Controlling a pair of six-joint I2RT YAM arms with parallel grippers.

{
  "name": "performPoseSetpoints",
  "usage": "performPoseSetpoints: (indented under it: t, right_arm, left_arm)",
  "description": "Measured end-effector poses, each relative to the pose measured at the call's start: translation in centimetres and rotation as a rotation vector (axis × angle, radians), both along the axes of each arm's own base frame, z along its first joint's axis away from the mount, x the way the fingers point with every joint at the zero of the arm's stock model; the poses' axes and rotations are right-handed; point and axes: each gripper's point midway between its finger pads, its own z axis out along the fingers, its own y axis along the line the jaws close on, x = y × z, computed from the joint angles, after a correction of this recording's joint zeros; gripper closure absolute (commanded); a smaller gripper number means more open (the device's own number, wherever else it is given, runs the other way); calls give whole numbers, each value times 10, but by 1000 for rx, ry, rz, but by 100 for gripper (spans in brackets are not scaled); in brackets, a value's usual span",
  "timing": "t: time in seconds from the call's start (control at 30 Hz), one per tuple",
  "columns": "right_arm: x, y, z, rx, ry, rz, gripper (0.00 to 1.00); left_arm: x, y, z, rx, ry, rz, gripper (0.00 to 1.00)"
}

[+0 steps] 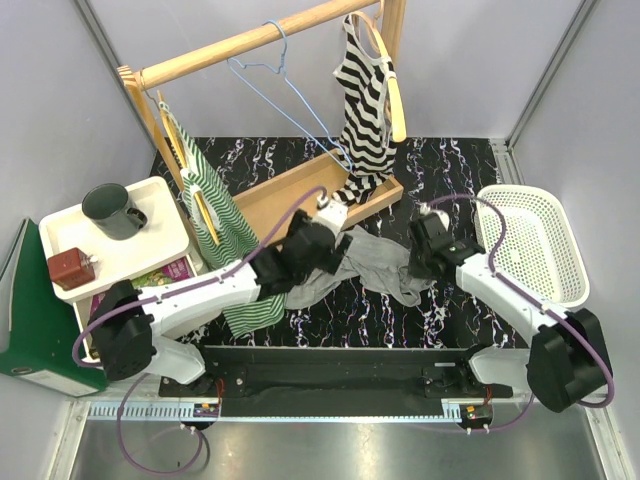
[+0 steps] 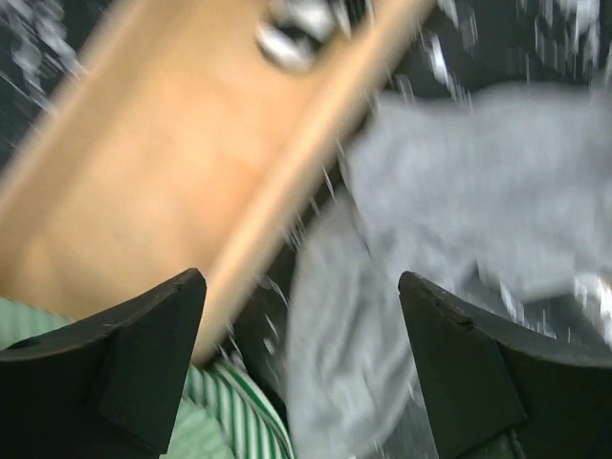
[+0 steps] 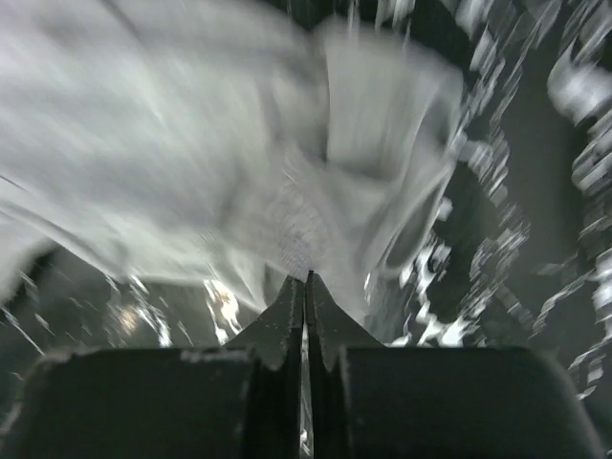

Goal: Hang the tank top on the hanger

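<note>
1. Tank top (image 1: 378, 262): grey, lies crumpled on the desk (image 1: 460, 165) at about mid-desk. It sits just in front of the wooden rack's base tray (image 1: 290, 195), btwn the two grippers, and is not on any hanger.
2. Hanger (image 1: 283, 60): light-blue wire, hooked over the rack's top rail (image 1: 230, 45) toward the far edge. It hangs bare and is well apart from the tank top.
3. L gripper (image 2: 301, 277): jaws released and spread wide, w/ nothing btwn them. It hovers over the near rim of the base tray and the left part of the grey cloth. Wrist view is blurred.
4. R gripper (image 3: 306, 279): jaws clenched, tips pressed together. Folds of the tank top's right side gather at the tips, so it looks pinched there. The blur hides how much cloth is caught.
5. Green-and-white striped top (image 1: 215, 215): on a wooden hanger at the rack's left post. Its hem drops to the desk under the L arm.
6. Black-and-white striped top (image 1: 365, 110): on a wooden hanger at the right end of the rail. Its hem reaches the base tray.
7. Left edge: white tray (image 1: 160, 240) carrying a dark mug (image 1: 112, 210) and a red-brown box (image 1: 70, 268). A green binder (image 1: 30, 320) is at the near-left corner.
8. Right edge: white perforated basket (image 1: 530, 245), just beside the R arm.
</note>
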Motion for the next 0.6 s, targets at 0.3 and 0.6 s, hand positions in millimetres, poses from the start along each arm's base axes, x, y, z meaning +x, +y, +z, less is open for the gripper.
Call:
performPoseSetpoints:
  t: [0.3, 0.6]
  right_arm:
    - [3, 21, -1, 108, 3, 20, 96]
    - [21, -3, 18, 31, -87, -52, 96]
  left_arm:
    - [-74, -63, -65, -213, 260, -216, 18]
    - [-111, -126, -110, -332, 477, -329, 20]
